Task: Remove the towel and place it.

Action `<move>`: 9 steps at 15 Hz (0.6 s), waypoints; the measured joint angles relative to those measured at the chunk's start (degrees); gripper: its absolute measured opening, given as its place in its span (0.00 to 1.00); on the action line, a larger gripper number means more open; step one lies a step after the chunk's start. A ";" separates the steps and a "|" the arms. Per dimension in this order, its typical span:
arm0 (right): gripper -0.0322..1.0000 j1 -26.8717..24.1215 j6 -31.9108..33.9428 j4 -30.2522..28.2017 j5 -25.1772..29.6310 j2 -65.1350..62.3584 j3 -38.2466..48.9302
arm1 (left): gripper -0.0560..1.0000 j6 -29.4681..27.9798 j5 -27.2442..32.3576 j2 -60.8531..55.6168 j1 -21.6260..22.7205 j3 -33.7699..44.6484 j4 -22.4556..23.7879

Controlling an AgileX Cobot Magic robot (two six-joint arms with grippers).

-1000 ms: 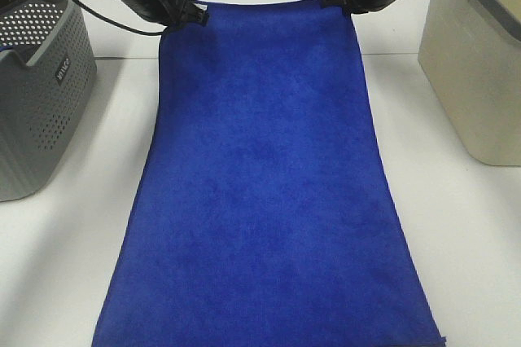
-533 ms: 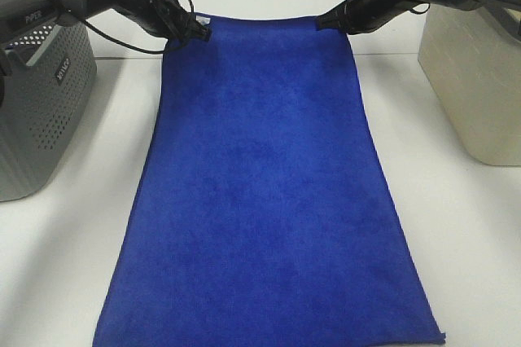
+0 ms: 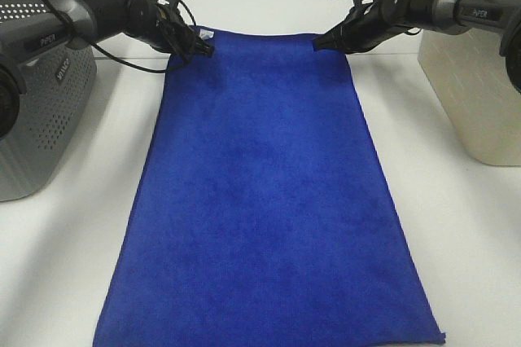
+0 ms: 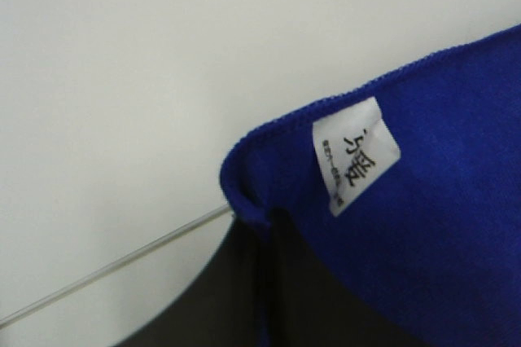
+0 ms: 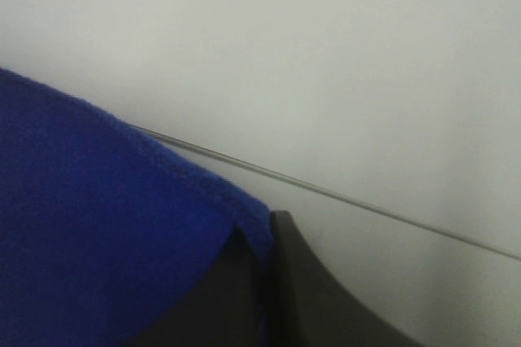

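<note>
Blue plush towel (image 3: 264, 200), spread down my bench from far edge to near edge; soft, limp. Left gripper (image 3: 205, 47) and right gripper (image 3: 320, 44) pinch its far corners.

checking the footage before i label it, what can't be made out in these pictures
- Towel: its near end is cut off by the bottom edge of the high view.
- White tag: print too small and blurred to read in the left wrist view.
- Grey basket: its contents are hidden by its wall and the left arm.
- Beige bin: cut off by the right edge.
</note>
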 joint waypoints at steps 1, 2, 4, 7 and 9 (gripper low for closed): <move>0.05 0.00 0.00 0.00 0.00 0.11 0.00 | 0.05 0.00 -0.06 0.34 0.00 0.00 0.00; 0.05 0.00 0.00 0.00 0.00 0.23 0.00 | 0.05 0.00 -0.11 0.57 0.00 0.00 0.06; 0.05 0.00 0.00 0.17 -0.11 0.29 0.00 | 0.05 0.00 -0.11 0.69 0.00 0.00 0.06; 0.18 0.00 0.00 0.74 -0.40 0.34 0.00 | 0.06 0.00 -0.63 0.69 0.00 0.00 0.23; 0.58 -0.06 0.00 1.49 -0.52 0.34 0.00 | 0.20 0.00 -2.86 0.69 0.00 0.00 1.89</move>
